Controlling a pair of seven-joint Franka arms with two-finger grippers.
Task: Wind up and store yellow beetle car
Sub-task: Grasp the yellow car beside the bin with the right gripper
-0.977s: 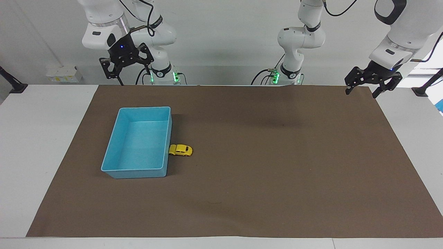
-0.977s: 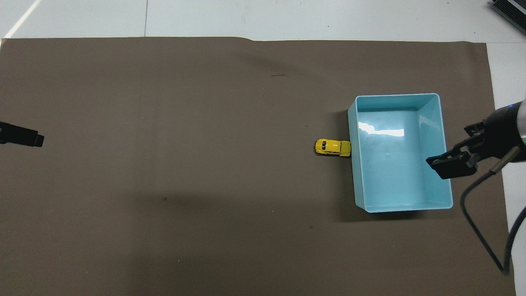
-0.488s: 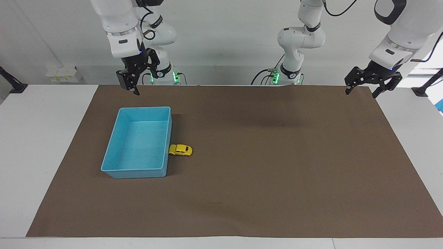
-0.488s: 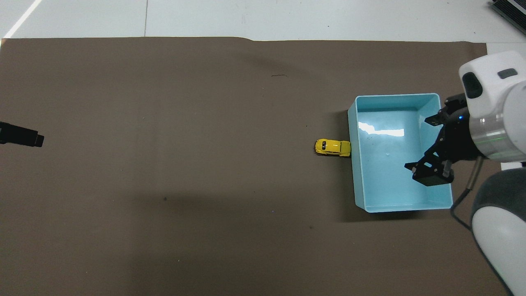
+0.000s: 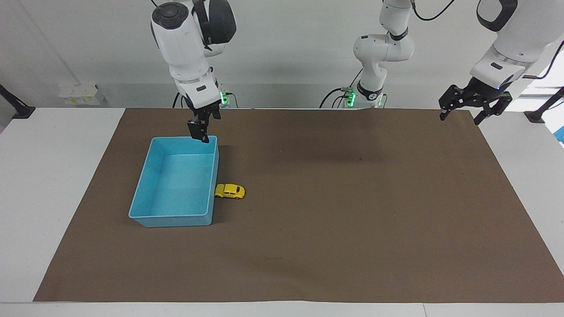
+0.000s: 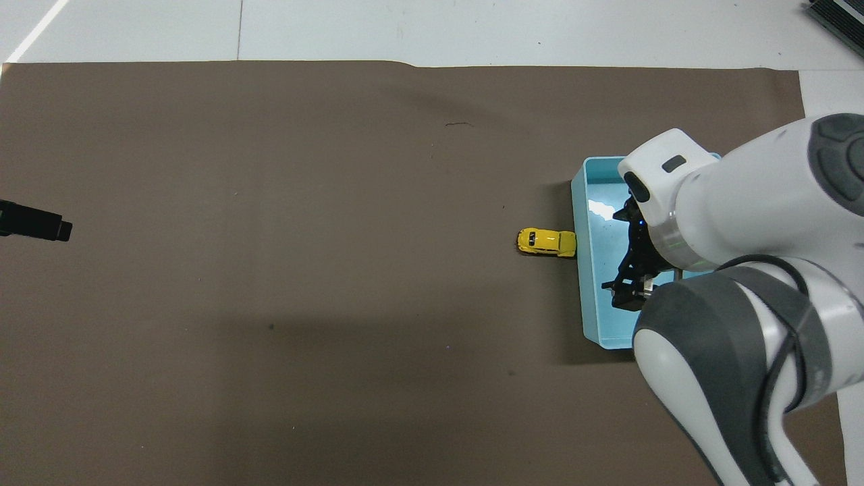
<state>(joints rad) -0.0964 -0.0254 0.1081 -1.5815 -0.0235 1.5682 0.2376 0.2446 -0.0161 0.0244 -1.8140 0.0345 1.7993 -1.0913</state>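
Observation:
The yellow beetle car stands on the brown mat, with one end against the blue tray's side wall that faces the left arm's end. It also shows in the overhead view, beside the tray. My right gripper hangs in the air over the tray's side next to the car, well apart from the car. In the overhead view it covers part of the tray. My left gripper is open and empty, waiting over the mat at the left arm's end; only its tip shows from overhead.
The brown mat covers most of the white table. The right arm's white and grey links hide much of the tray from overhead. The tray holds nothing that I can see.
The right arm has swung from outside the tray toward the table's middle and lowered, turning its gripper, so it now hangs over the tray's side next to the car. The car, tray and left arm have not moved.

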